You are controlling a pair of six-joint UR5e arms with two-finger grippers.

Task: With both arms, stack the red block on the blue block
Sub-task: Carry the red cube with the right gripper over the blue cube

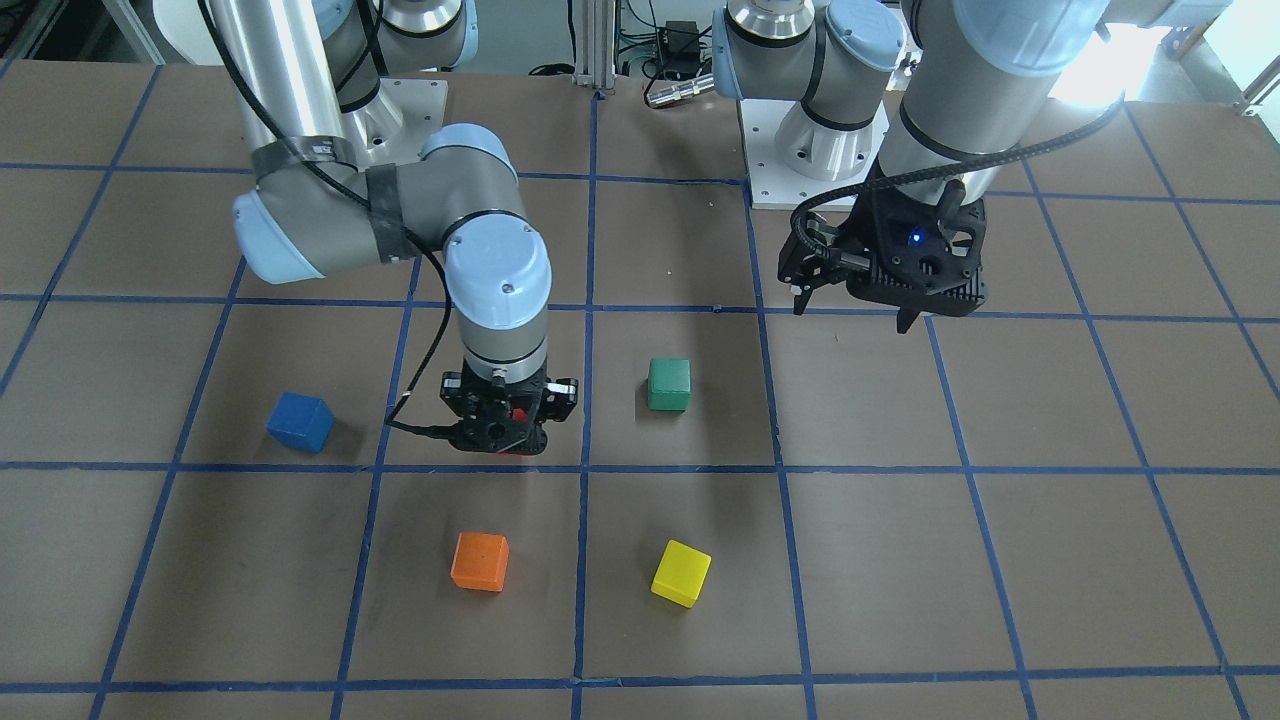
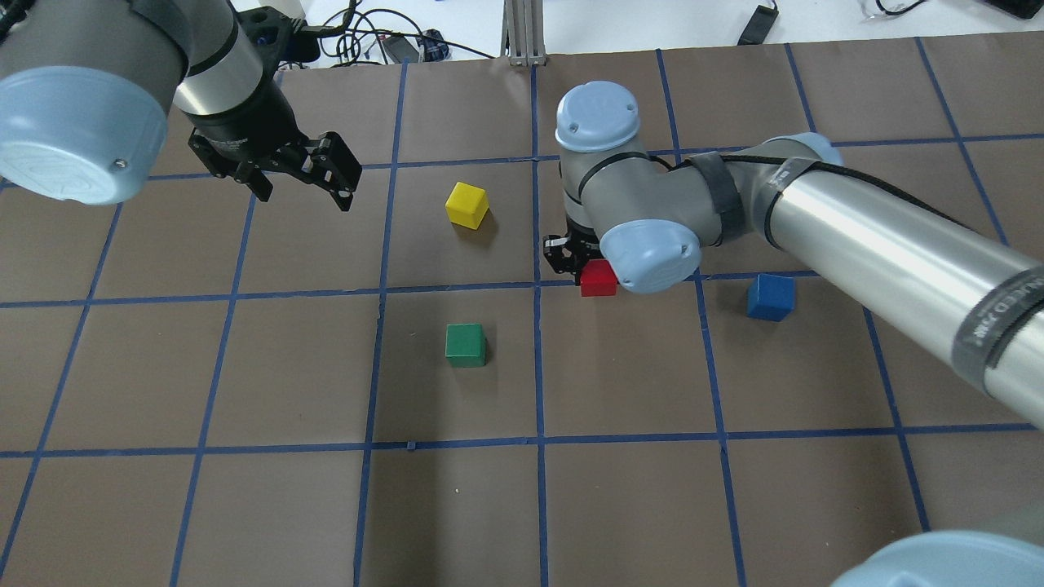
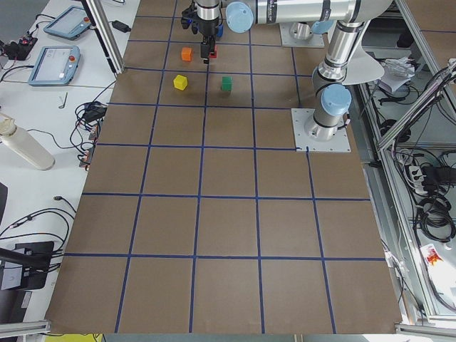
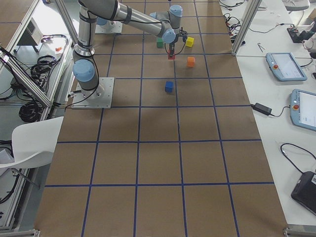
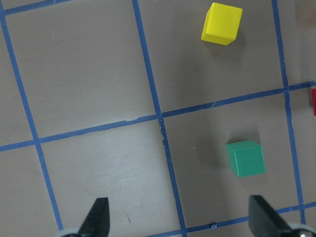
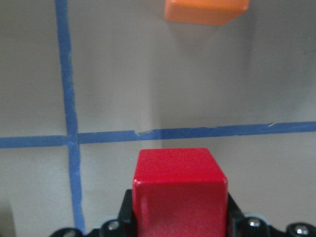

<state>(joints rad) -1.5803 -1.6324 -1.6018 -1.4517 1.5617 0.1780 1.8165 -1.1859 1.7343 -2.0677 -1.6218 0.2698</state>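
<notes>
Red block (image 6: 180, 192) is gripped between the fingers of the right gripper (image 1: 505, 430). The blue block (image 2: 770, 297) is seen on the table (image 2: 620, 391) to that gripper's right, well apart from it. Far to its left, the left gripper (image 2: 306, 198) is held spread wide.

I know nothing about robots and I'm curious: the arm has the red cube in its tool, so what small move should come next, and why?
Probably carry it sideways toward the blue block. The right tool is shut on the red block, while the blue block sits apart on the table with nothing on top. The left tool hangs open, holding nothing.
</notes>
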